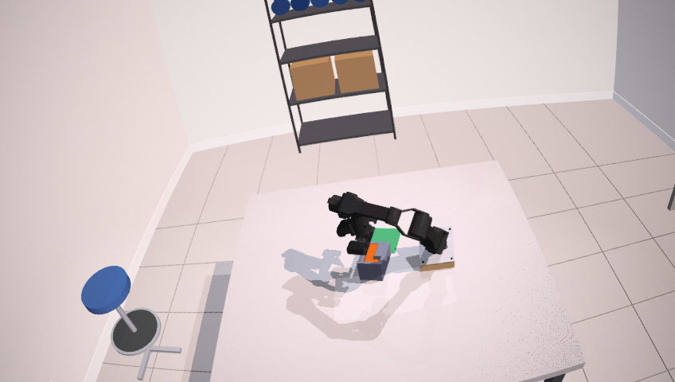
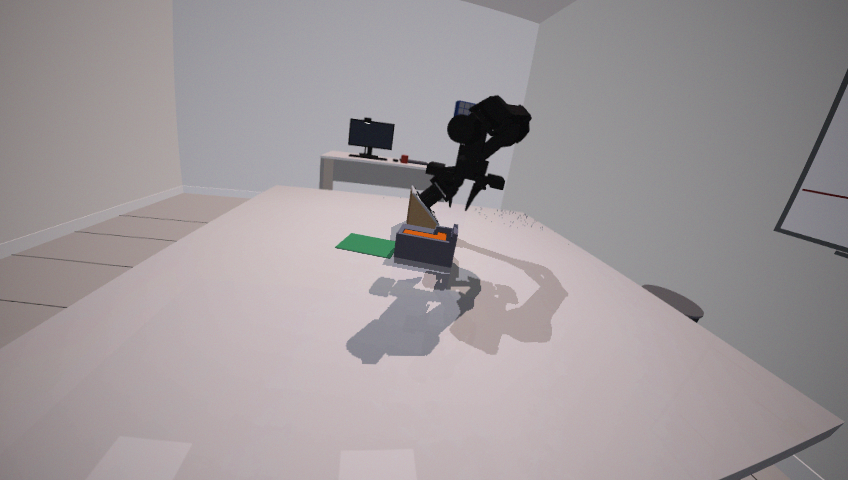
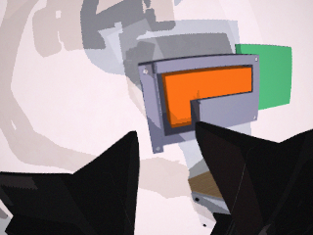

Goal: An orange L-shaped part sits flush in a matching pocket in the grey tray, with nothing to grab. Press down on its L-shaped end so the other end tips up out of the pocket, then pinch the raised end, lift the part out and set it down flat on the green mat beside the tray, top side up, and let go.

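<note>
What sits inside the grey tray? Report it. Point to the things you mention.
Inside the grey tray [image 1: 385,250] [image 2: 424,249] [image 3: 228,112], an orange L-shaped part [image 1: 371,254] [image 2: 423,234] [image 3: 178,90] lies in the pocket, with a narrow gap visible along part of its edge. The pocket floor beneath the part is covered and cannot be seen.

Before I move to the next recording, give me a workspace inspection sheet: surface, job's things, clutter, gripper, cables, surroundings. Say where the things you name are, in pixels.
Surface: pale table [image 1: 293,345] [image 2: 238,380], arm shadows across it.
Job's things: orange L-shaped part [image 1: 371,255] [image 2: 425,234] [image 3: 210,85] in the pocket of the grey tray [image 1: 372,271] [image 2: 424,249] [image 3: 227,112]; green mat [image 1: 385,236] [image 2: 365,245] [image 3: 276,75] beside the tray, nothing seen on it.
Clutter: nothing seen on the table.
Gripper: the gripper [image 3: 166,133] is partly open above the tray, nothing between its fingers.
Cables: nothing seen.
Surroundings: shelf rack [image 1: 348,127] with two brown boxes [image 1: 312,80] [image 1: 357,73]; blue-topped stool [image 1: 106,288]; desk [image 2: 380,172] with a monitor [image 2: 370,134].
</note>
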`<state>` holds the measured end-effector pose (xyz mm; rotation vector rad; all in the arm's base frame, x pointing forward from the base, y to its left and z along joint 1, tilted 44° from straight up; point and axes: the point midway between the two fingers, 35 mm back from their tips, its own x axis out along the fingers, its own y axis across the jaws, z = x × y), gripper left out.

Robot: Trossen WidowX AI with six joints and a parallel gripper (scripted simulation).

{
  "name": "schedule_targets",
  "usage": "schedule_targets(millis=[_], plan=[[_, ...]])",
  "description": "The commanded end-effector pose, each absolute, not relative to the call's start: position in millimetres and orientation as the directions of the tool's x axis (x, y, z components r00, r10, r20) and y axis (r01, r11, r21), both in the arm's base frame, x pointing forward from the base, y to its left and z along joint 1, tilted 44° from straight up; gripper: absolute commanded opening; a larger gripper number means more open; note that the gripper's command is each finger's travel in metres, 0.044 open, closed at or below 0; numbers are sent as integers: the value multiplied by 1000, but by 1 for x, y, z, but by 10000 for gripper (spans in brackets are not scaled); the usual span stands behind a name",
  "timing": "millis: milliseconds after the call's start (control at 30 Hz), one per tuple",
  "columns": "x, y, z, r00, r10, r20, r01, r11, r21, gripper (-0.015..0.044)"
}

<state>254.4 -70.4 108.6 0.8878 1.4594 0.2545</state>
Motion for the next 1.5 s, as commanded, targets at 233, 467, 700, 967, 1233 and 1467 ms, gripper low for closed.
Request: schedule_targets(millis=[233,467,700,967,1233,1467], plan=[[260,-51,86,154,672,-725,330,656,679,180],[265,-21,56,154,675,-721,328,653,682,180],[266,-16,51,154,675,-721,329,654,682,180],[268,-7,41,154,675,-721,328,653,682,180],[270,2,32,154,676,-720,328,653,683,180],[270,4,30,154,676,-720,328,653,683,180]])
